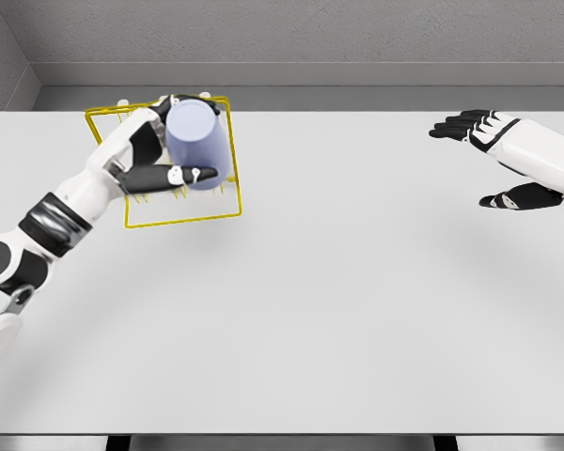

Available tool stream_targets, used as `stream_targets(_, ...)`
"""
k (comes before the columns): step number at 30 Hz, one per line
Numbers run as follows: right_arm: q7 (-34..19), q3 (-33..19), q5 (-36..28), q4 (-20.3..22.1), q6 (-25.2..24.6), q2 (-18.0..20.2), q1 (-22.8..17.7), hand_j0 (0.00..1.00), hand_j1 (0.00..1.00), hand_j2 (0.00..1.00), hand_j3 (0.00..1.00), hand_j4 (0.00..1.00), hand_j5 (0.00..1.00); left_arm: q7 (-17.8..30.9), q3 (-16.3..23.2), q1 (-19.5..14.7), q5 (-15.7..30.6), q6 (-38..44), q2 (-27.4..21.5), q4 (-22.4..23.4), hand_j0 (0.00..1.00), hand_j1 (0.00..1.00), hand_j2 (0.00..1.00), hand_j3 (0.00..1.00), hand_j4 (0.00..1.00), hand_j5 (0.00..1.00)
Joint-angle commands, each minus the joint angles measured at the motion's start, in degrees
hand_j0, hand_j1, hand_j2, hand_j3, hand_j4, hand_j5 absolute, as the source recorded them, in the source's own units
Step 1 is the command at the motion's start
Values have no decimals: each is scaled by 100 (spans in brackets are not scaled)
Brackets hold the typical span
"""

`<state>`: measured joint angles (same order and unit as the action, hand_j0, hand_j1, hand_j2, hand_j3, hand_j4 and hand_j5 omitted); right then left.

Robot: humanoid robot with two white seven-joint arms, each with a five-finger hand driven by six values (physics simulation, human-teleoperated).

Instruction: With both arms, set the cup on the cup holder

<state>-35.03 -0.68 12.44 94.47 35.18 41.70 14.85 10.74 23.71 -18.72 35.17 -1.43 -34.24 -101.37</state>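
Observation:
A pale blue cup (199, 143) stands over the yellow wire cup holder (183, 218) at the table's back left. My left hand (164, 150) is shut on the cup, thumb across its front lower side and fingers behind its top edge. Whether the cup rests on the holder or hangs just above it cannot be told. My right hand (493, 160) hovers at the far right of the table, fingers spread, holding nothing, far from the cup.
The white table (338, 301) stretches wide in front of the holder. A grey wall runs along the back edge.

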Motion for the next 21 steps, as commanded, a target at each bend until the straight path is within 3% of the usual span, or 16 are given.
stream_targets(1, 3, -2, -40, 2, -18, 5, 0, 100, 100, 100, 100, 100, 100, -2, -24, 0, 16, 11, 22, 126, 62, 62, 62, 62, 62, 62)
stream_targets(21, 3, -2, -40, 2, -18, 5, 0, 100, 100, 100, 100, 100, 100, -2, 11, -237, -1, 38, 277, 504, 63, 63, 63, 63, 63, 63)
